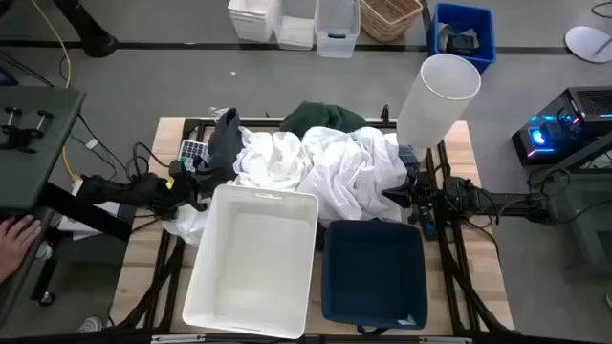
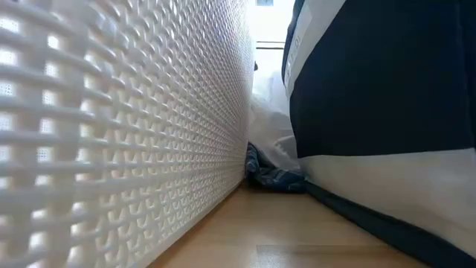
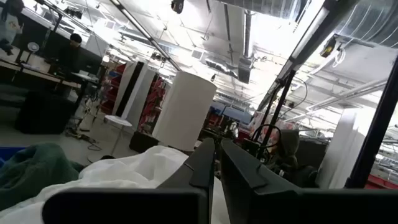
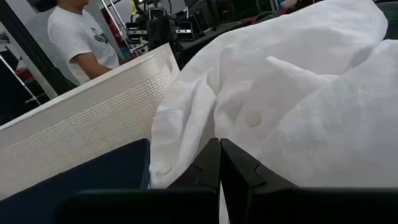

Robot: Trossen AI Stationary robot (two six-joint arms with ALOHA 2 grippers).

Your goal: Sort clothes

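Left gripper point(image 3: 214, 163): fingers together, nothing between them, parked at the left edge of the table beside the clothes pile. Right gripper point(image 4: 219, 163): fingers also closed and empty, sitting low at the right edge, nose right up against a white button-up shirt point(image 4: 292, 106).

Clothes are all heaped mid-table behind the bins: white garments point(image 1: 325, 162) on top, dark green garment point(image 1: 320, 117) at the back, dark grey garment point(image 1: 225, 139) at the left end, a bit of blue plaid shirt point(image 2: 271, 177) showing low between the bins.

White plastic bin point(image 1: 206, 296) and navy blue bin point(image 1: 330, 296) both look empty from above.

Progress: essentially zero. Nothing sorted, nothing gripped. Whole pile still to go; neither arm has a piece yet.

A person point(image 4: 78, 37) stands beyond the table; a hand point(image 1: 14, 239) shows at the left edge.
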